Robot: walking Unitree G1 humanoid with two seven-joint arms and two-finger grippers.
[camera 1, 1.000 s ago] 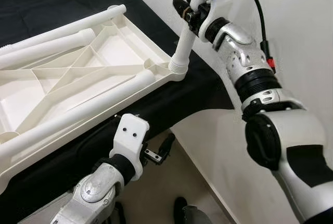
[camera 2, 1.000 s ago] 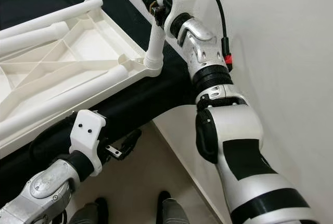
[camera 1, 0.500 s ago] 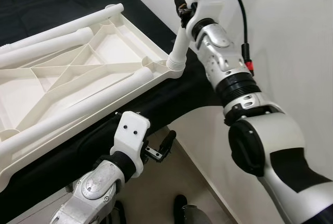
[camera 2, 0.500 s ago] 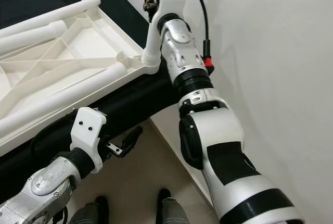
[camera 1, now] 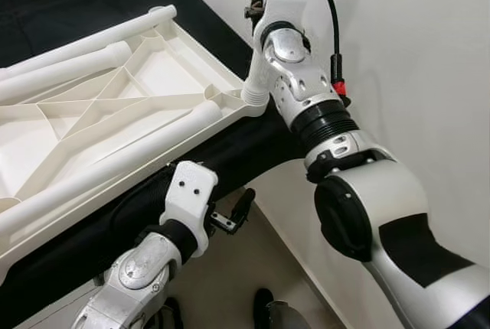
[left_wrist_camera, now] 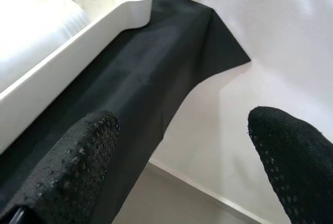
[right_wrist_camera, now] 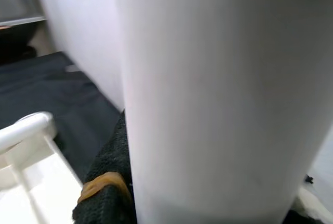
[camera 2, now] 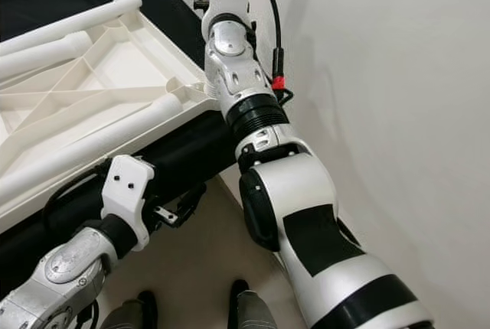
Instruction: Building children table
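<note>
The white plastic tabletop lies upside down on a black-covered surface. One white leg stands in its near right corner socket. My right gripper is shut on that leg high up, mostly hidden behind its own wrist; in the right wrist view the leg is very close, with a black finger against it. Three more legs lie loose on the underside. My left gripper hangs open below the surface's front edge, its fingers spread wide with nothing between them.
The black cloth hangs over the surface's edge and corner. A white wall runs close along the right, behind my right arm. Beige floor lies below, with my feet at the bottom of the eye views.
My right wrist and forearm have swung left around the standing leg, still holding it. The leg now stands more upright in its socket. The left gripper has barely moved.
</note>
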